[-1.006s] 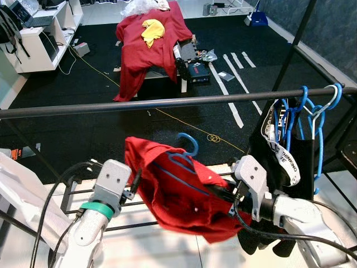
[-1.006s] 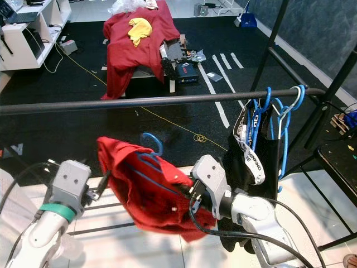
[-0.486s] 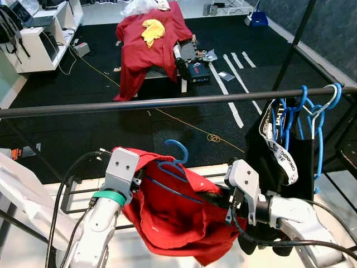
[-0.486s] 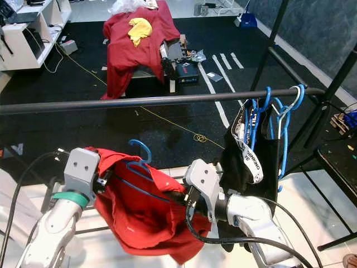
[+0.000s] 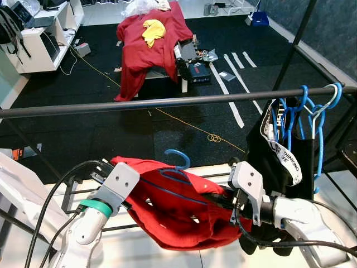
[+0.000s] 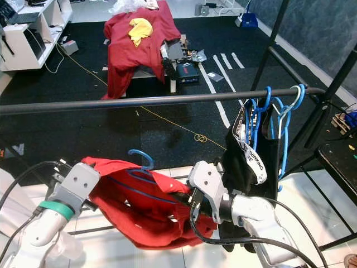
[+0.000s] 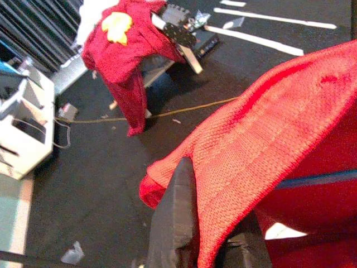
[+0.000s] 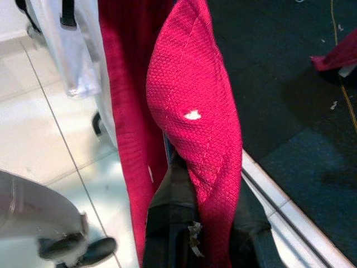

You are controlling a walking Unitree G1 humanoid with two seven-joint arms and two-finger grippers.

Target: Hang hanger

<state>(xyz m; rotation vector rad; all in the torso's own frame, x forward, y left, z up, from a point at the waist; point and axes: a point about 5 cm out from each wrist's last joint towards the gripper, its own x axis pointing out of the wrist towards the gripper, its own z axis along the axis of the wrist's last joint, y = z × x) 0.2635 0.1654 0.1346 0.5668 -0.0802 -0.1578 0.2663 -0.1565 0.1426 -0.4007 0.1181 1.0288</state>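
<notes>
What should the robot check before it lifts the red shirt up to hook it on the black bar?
1. Left gripper holding the red knit shirt: ok, cloth between its fingers.
2. Right gripper holding the shirt: ok.
3. Blue plastic hanger inside the shirt, hook poking out upward: ok.
4. Hook over the black metal rail: not ok, it sits well below.
5. Free stretch of rail left of the hung black garments: ok.
6. Hanger seated in both shoulders: cannot tell.
</notes>
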